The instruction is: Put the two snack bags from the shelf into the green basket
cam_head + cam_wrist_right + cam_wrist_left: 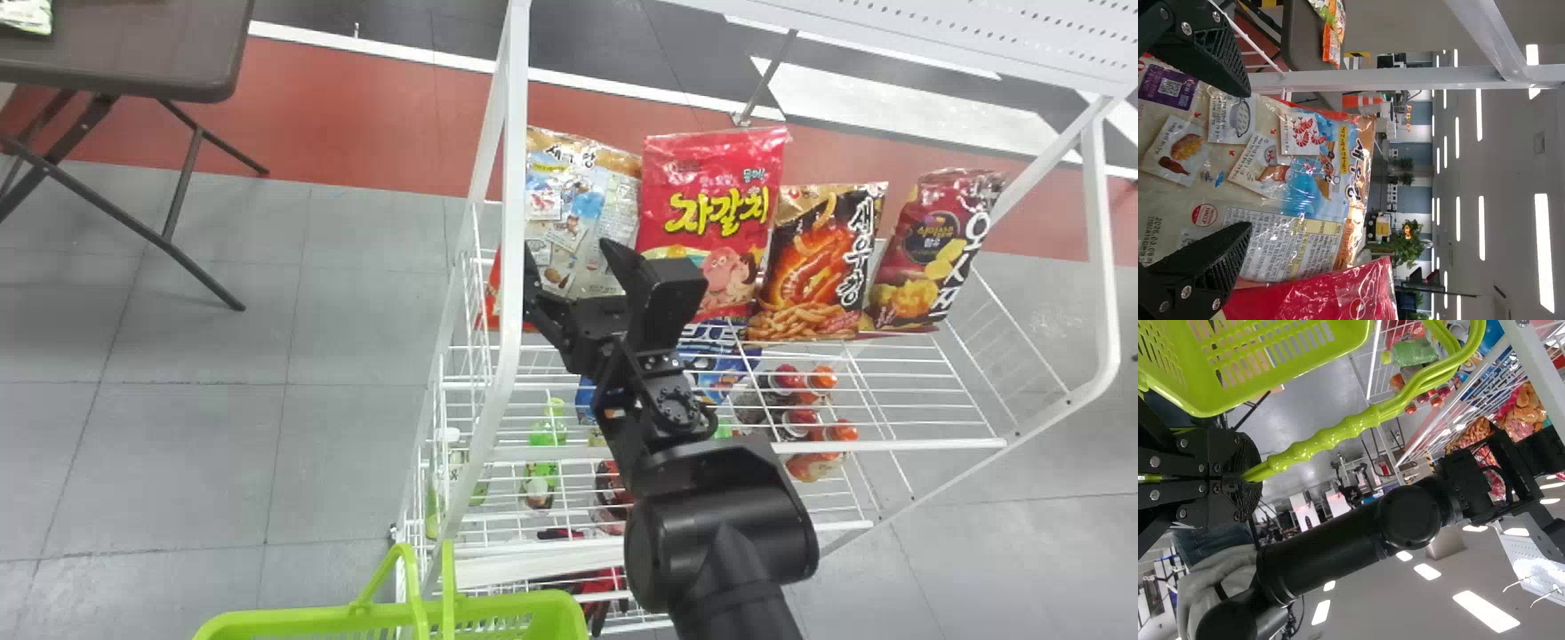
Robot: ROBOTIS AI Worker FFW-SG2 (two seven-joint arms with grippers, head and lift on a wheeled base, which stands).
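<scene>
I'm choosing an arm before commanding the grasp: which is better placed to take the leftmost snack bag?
The right, I'd say: the right gripper is open in front of the leftmost bag, while the left gripper is shut on the basket handle.

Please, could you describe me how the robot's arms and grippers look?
The right arm is black, with rounded, barrel-like joints. The right gripper has black, wedge-shaped fingers with finely textured pads and silver bolts. The left gripper is also black, with silver bolts.
</scene>
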